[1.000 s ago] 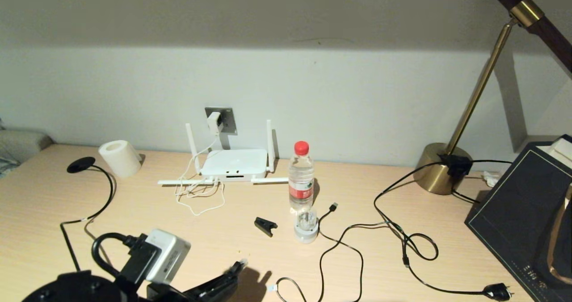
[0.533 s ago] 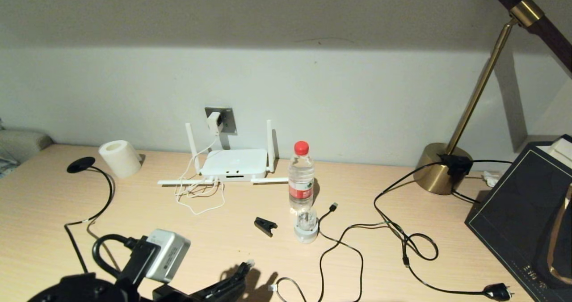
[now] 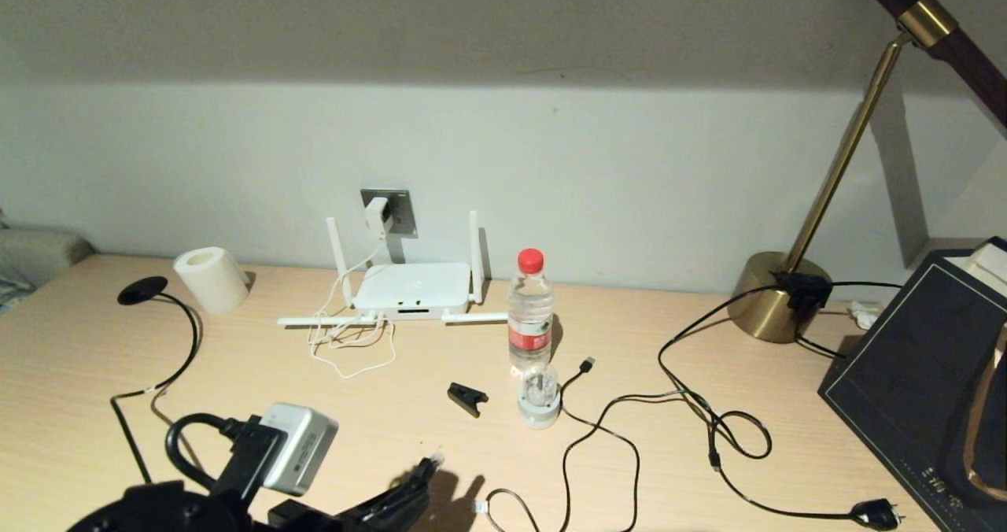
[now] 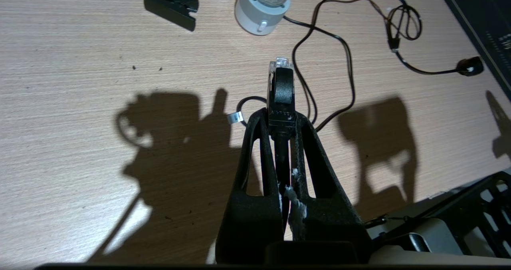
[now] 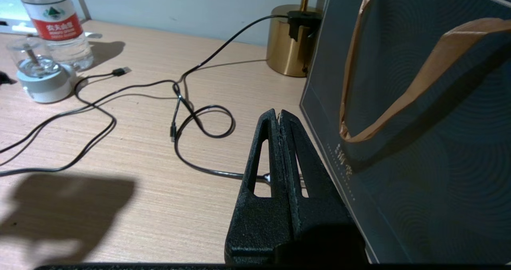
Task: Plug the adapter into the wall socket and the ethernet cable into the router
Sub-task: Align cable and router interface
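A pale wood-grain desk (image 3: pixel 708 516) stands against a light wall. The left gripper (image 4: pixel 282 120) is clamped on the thick black ethernet cable (image 4: pixel 281 90) just behind its connector; the clear tip projects beyond the fingertips, long axis in line with the fingers. The flat white router with four stick antennas (image 3: pixel 411 286) lies well ahead of those fingers, dark ports facing them, and nearer this arm. The small white boxy adapter (image 3: pixel 377 216) already sits in the grey wall socket (image 3: pixel 400 211). The right gripper (image 5: pixel 279 120), fingers pressed together on nothing, is parked beside a dark paper bag (image 5: pixel 419 142).
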Motion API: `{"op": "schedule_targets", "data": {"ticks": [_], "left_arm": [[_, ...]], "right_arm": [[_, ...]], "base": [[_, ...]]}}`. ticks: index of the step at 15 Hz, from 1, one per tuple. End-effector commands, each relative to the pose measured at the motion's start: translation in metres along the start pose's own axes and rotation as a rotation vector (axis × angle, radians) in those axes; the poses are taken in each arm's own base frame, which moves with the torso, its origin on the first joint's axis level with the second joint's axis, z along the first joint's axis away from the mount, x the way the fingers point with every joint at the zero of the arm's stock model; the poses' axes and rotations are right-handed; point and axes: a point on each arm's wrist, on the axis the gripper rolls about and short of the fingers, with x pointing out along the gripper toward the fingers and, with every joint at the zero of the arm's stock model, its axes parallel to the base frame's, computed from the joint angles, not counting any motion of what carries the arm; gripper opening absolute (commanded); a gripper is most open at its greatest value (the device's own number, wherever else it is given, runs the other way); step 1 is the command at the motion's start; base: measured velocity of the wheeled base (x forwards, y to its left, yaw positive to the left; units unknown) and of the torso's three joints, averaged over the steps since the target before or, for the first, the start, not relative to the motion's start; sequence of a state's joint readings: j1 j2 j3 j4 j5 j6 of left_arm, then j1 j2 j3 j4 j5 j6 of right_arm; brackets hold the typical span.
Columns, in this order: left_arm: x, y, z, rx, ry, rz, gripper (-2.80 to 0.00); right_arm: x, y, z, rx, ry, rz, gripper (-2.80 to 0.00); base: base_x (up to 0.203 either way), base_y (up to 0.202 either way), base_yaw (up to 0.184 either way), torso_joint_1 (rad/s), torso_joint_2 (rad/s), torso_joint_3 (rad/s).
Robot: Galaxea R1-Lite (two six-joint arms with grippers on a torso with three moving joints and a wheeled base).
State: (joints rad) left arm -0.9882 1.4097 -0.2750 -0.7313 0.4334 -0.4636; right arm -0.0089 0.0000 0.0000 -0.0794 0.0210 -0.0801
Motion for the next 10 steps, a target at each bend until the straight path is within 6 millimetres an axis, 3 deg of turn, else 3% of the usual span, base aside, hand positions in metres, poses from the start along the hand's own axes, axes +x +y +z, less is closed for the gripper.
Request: {"op": "schedule_targets", "data": {"ticks": [1, 5, 7, 10], "left_arm": [[0.001, -0.002, 0.000, 0.001, -0.016, 0.021, -2.80], [0.000, -0.014, 0.008, 0.003, -0.045, -0.019, -2.80], [0.001, -0.014, 0.007, 0.035, -0.042, -0.019, -2.80], [0.002, -0.014, 0.006, 0.111, -0.040, -0.014, -2.80]], "right_arm": [[0.002, 0.001, -0.008, 0.018, 0.030, 0.001, -2.80], [0.002, 0.001, -0.008, 0.049, 0.029, 0.000, -2.80], [0.002, 0.001, -0.009, -0.059, 0.031, 0.018, -2.80], [0.002, 0.001, -0.010, -0.083, 0.030, 0.029, -2.80]], "base": [[0.000, 0.000, 0.000, 0.000, 0.00, 0.000], [0.000, 0.000, 0.000, 0.000, 0.00, 0.000], [0.000, 0.000, 0.000, 0.000, 0.00, 0.000], [0.000, 0.000, 0.000, 0.000, 0.00, 0.000]]}}
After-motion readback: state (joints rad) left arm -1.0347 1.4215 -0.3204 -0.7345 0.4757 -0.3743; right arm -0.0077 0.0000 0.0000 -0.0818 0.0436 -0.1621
